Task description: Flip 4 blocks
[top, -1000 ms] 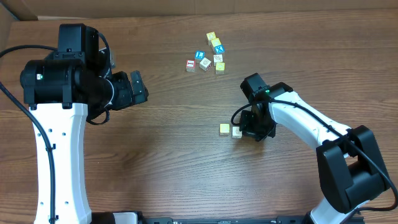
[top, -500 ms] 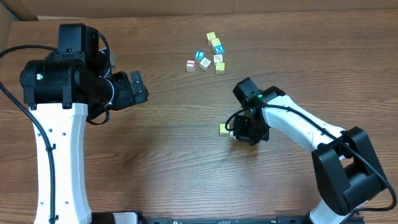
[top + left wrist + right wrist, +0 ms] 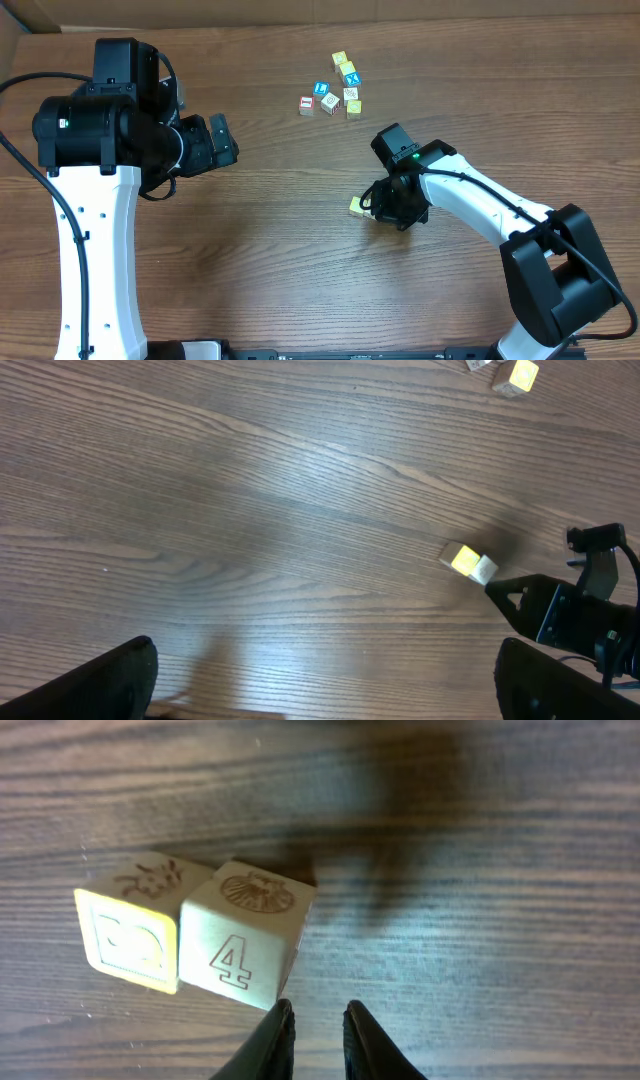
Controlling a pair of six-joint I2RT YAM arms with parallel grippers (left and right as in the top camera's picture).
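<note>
My right gripper [image 3: 318,1038] is nearly closed, its two dark, smooth fingertips [image 3: 278,1030] a thin slit apart with nothing between them, held low over the brown, streaky wood-grain table [image 3: 500,920]. Just ahead of the tips and a little to one side sits the cream block [image 3: 245,945], a small pale wooden cube with softened edges, a 4 burned into the face toward me and a ribbed shell on its top; its nearest corner is right by one fingertip, though I cannot tell whether they touch. Pressed flank to flank against its far side is the yellow block [image 3: 130,925], the same shape, tinted yellow on the near face with a framed letter I cannot read and a little engraved animal on top. Well apart from this hand, toward the far side of the table, lies a loose cluster of small cubes, among them the blue block [image 3: 321,89] with a white mark and the reddish block [image 3: 306,104] just beside it. Far off on the other side, my left gripper [image 3: 328,660] hangs above bare wood with its black, rounded fingers spread as wide as they go, gripping nothing
</note>
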